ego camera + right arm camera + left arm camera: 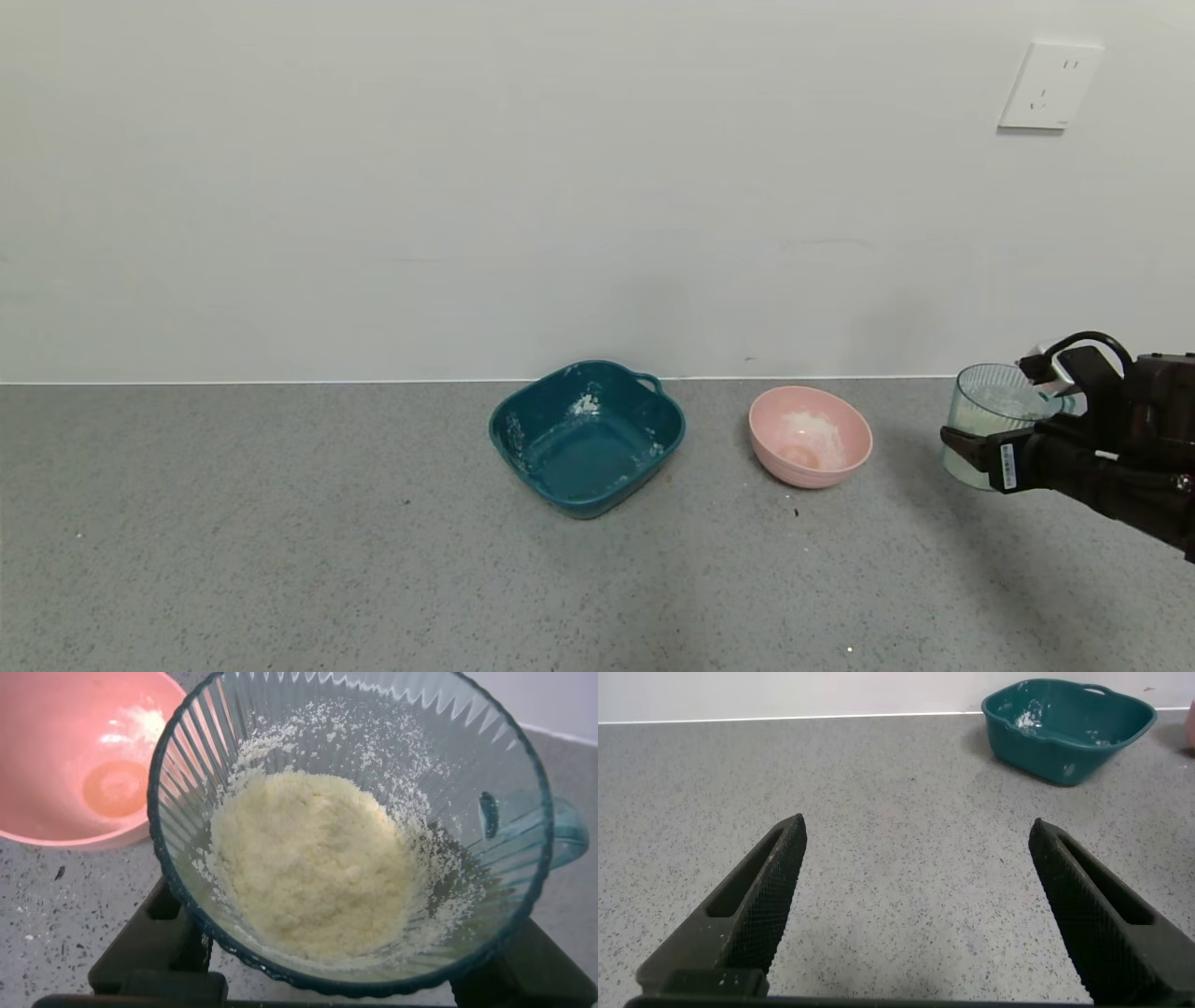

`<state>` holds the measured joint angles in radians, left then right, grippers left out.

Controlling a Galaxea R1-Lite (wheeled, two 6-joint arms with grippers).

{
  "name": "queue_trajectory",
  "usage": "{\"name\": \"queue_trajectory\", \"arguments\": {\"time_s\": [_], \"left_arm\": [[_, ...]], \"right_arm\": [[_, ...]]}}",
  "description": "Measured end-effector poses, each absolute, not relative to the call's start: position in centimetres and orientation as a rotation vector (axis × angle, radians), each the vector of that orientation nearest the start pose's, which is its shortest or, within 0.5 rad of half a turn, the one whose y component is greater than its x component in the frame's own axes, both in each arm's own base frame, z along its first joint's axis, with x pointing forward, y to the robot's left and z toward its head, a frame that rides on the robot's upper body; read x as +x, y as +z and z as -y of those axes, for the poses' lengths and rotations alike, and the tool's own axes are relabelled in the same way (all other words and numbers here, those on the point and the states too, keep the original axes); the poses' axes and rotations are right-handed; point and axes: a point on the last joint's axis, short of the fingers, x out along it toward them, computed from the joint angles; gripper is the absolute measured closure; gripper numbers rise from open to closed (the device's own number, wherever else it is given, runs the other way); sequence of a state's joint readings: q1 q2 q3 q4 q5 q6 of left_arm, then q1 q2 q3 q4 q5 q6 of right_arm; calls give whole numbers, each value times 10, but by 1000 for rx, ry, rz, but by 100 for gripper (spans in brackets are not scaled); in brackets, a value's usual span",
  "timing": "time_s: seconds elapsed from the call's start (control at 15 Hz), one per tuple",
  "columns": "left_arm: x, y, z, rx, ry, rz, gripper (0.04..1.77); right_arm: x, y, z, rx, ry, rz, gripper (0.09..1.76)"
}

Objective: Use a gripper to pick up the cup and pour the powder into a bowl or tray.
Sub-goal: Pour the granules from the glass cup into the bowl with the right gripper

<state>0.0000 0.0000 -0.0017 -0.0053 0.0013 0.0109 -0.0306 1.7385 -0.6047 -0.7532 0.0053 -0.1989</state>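
Observation:
My right gripper (991,403) is shut on the ribbed translucent cup (980,411) at the right end of the counter, one finger (971,446) on each side of it. The cup is held about upright above the counter, just right of the pink bowl (794,471). In the right wrist view the cup (280,728) fills the picture between my gripper's (336,957) fingers (140,943), with a heap of white powder (318,868) inside and its handle on the far side from the pink bowl (56,747). The bowl holds a little powder residue. My left gripper (917,821) is open and empty over bare counter.
A dark teal basin (579,462) with powder smears stands left of the pink bowl; it also shows far off in the left wrist view (1069,728). A white wall rises behind the grey speckled counter, with a socket (1050,84) at the upper right.

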Motion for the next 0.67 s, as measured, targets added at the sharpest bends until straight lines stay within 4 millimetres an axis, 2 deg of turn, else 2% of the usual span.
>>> {"name": "queue_trajectory", "arguments": {"time_s": [0.33,0.67], "left_arm": [[-23,76,0,11,1,7,9],[-23,76,0,11,1,7,9]], "right_arm": [[296,154,8,-314,-1,-369,50],[300,161,4,-383,26,-377,50]]}}
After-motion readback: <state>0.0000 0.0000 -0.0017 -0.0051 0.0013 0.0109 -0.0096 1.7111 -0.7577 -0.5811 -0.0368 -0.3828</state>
